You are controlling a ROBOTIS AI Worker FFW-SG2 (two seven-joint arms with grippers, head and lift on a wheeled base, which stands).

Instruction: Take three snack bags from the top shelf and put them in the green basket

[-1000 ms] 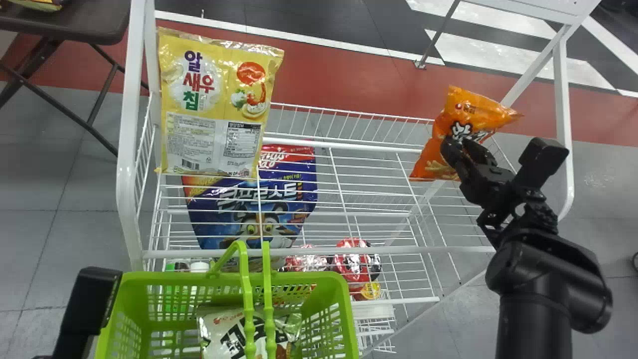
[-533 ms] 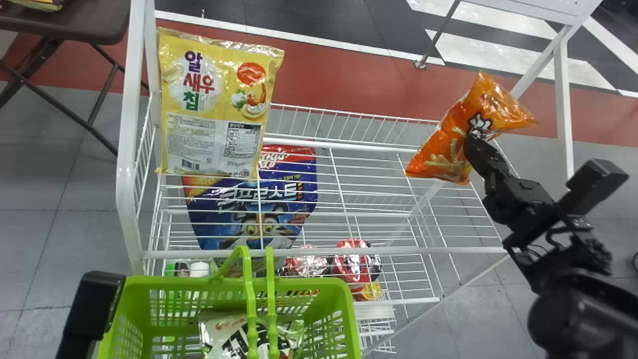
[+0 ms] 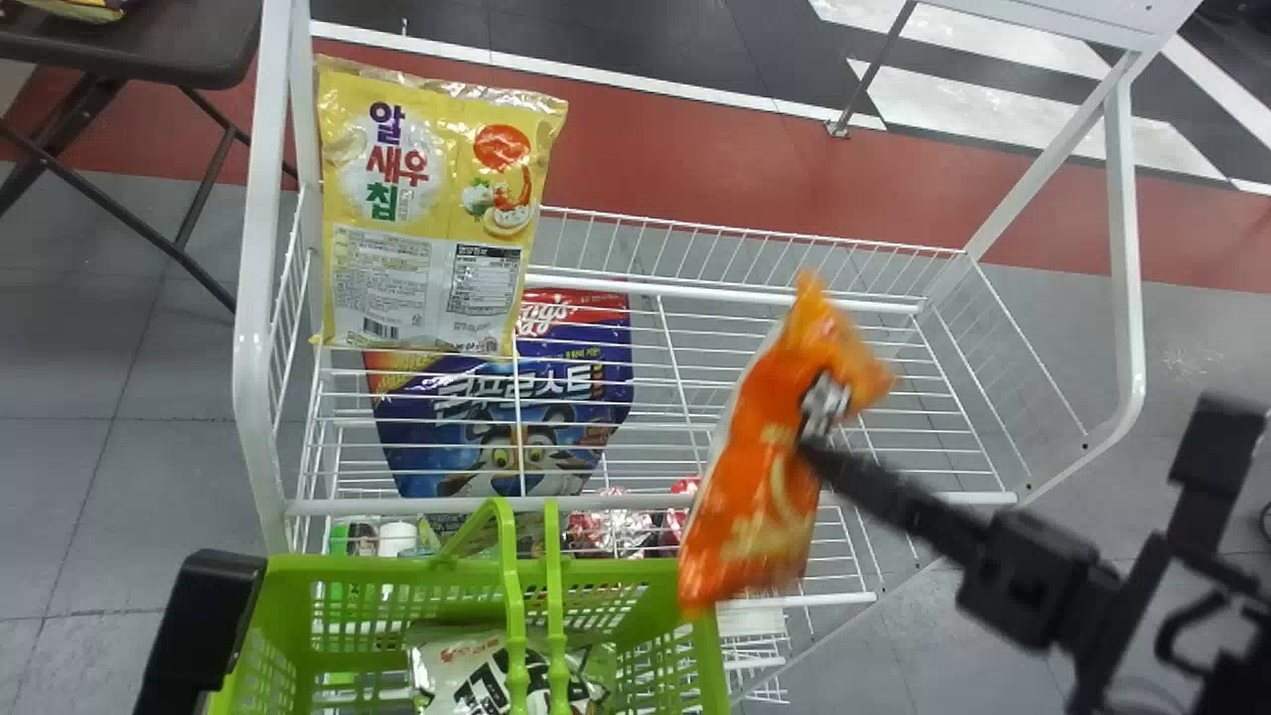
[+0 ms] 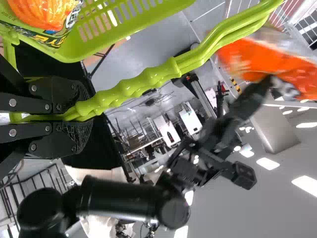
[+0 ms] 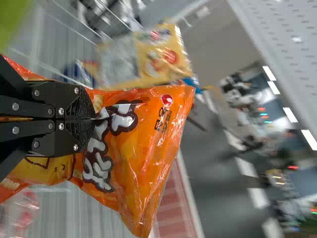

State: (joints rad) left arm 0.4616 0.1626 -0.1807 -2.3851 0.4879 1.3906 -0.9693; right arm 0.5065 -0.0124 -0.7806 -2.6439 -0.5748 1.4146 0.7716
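the right gripper [image 5: 93, 119] pinches the orange snack bag [image 3: 755, 467], near the right side of the green basket [image 3: 348, 569]. it looks light and slippery, so hold its middle snugly without crushing it. the left gripper [image 4: 83, 113] holds the basket handles [image 4: 148, 78].

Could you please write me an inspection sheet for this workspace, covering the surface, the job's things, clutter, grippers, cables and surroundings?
Surface: white wire top shelf, with a yellow snack bag at its left end.
Job's things: green basket with a white-fronted bag inside; orange snack bag off the shelf, near the basket's right side.
Clutter: blue cereal bag beneath the top shelf.
Grippers: left gripper closed on the basket handles; right gripper closed on the orange snack bag.
Cables: dark loop at the right arm.
Surroundings: dark table at the head view's upper left; grey floor with a red band.
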